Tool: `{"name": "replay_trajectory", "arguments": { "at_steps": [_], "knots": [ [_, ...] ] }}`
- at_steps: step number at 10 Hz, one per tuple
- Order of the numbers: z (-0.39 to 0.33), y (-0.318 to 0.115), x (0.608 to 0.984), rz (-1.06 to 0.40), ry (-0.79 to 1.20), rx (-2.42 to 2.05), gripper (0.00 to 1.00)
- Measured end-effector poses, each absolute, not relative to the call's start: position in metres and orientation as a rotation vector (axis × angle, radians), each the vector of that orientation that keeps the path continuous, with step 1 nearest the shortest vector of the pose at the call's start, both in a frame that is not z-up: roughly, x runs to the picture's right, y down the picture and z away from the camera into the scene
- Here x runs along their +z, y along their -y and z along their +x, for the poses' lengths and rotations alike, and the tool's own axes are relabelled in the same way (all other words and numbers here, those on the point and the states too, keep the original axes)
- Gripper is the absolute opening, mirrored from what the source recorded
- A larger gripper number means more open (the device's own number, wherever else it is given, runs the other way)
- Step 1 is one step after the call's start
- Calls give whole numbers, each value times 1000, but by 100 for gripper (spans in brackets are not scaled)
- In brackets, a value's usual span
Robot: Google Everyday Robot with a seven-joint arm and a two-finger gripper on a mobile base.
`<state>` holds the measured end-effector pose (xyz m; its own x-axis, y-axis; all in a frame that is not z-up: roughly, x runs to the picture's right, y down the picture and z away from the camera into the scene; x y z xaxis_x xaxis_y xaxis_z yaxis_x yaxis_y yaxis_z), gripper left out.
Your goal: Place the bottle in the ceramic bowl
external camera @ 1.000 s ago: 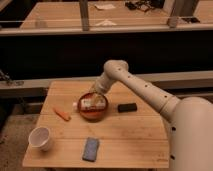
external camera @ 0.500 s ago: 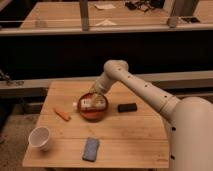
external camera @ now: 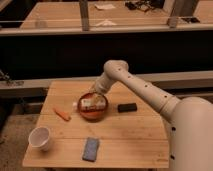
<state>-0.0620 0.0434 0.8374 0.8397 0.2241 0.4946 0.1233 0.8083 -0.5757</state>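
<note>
A reddish-brown ceramic bowl (external camera: pixel 93 111) sits near the middle of the wooden table (external camera: pixel 130 135). A pale bottle (external camera: pixel 90 103) lies on its side across the bowl, its cap end poking over the left rim. My gripper (external camera: pixel 96 91) is at the end of the white arm, just above the bowl's far rim and right over the bottle.
An orange carrot (external camera: pixel 62 114) lies left of the bowl. A white cup (external camera: pixel 40 138) stands at the front left. A blue-grey sponge (external camera: pixel 91 148) lies at the front. A black rectangular object (external camera: pixel 127 107) lies right of the bowl. A counter runs behind.
</note>
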Motion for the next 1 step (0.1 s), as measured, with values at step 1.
{"name": "replay_trajectory", "arguments": {
  "at_steps": [1],
  "knots": [
    [-62, -43, 837, -636, 581, 57, 61]
  ]
}}
